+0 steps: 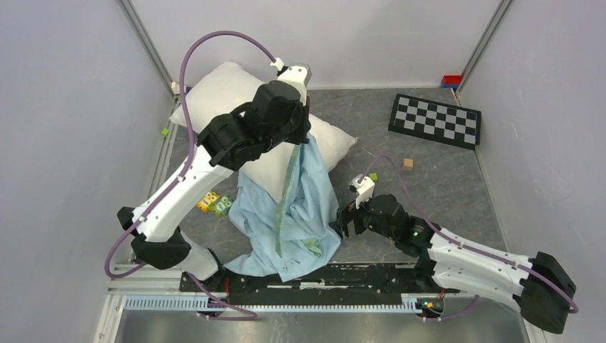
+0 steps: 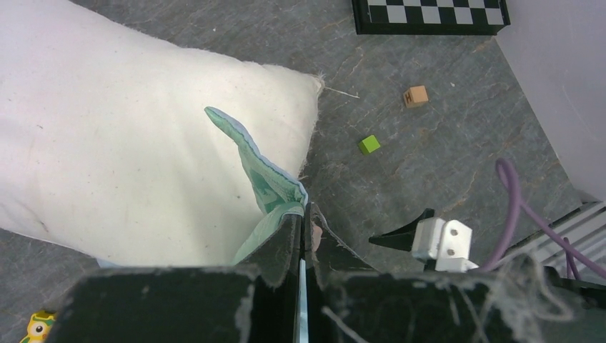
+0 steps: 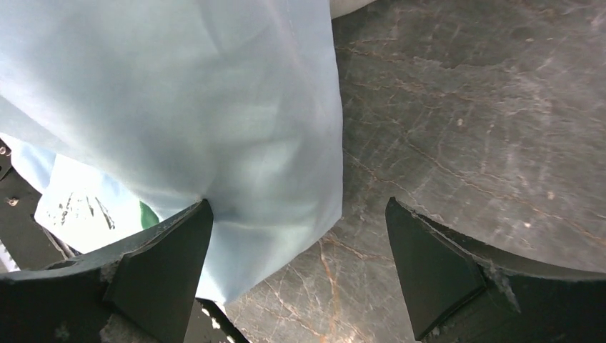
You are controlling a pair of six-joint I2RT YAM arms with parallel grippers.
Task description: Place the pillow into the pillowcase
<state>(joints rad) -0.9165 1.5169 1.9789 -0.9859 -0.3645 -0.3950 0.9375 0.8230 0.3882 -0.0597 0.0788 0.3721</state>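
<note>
In the top view the left arm (image 1: 243,132) covers the middle of the pillow (image 1: 214,89), and the pillowcase (image 1: 311,200) drapes over its near edge; in the left wrist view the checkerboard (image 2: 429,14) is cut by the top edge, a yellow toy (image 2: 39,327) by the bottom; the right wrist view shows only 1 sliver of pillow, the pillowcase running off top and left.

The plump off-white pillow (image 1: 218,89) lies diagonally at far left. The wrinkled light-blue pillowcase (image 1: 304,207) hangs lifted over its near edge, mint-green reverse showing.
</note>
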